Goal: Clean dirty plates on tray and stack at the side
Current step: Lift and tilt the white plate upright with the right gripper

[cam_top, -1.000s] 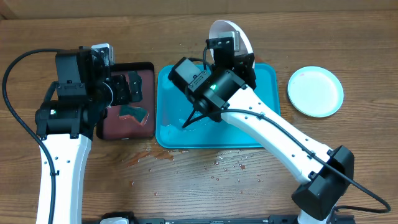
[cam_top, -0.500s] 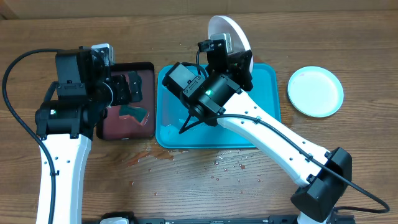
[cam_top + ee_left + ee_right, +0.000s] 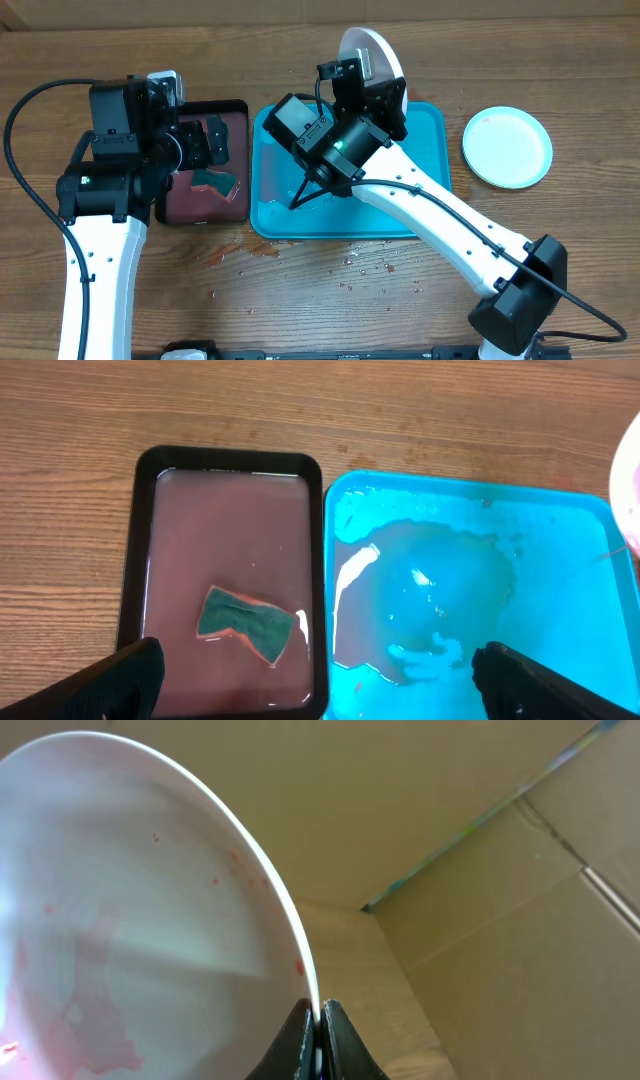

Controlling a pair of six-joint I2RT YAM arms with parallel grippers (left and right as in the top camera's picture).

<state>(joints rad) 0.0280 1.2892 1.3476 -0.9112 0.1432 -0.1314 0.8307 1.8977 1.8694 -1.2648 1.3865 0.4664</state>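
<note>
My right gripper [image 3: 318,1020] is shut on the rim of the white plate [image 3: 120,920], which carries red smears. In the overhead view that white plate [image 3: 375,52] stands on edge above the far rim of the turquoise tray [image 3: 425,215], held by the right gripper [image 3: 372,85]. The tray [image 3: 560,590] holds a puddle of pinkish water. A pale mint plate [image 3: 507,147] lies on the table right of the tray. My left gripper [image 3: 320,680] is open, hovering over the seam between the dark-red tray [image 3: 150,540] and the turquoise tray.
A green sponge [image 3: 245,625] lies in reddish water in the black-rimmed dark-red tray [image 3: 200,205]. Water drops and red spots [image 3: 370,262] are scattered on the wood in front of the turquoise tray. A cardboard wall [image 3: 520,870] stands behind the table.
The right arm shifted slightly, tilting the white plate a little at the tray's far edge. The left arm has not moved.
</note>
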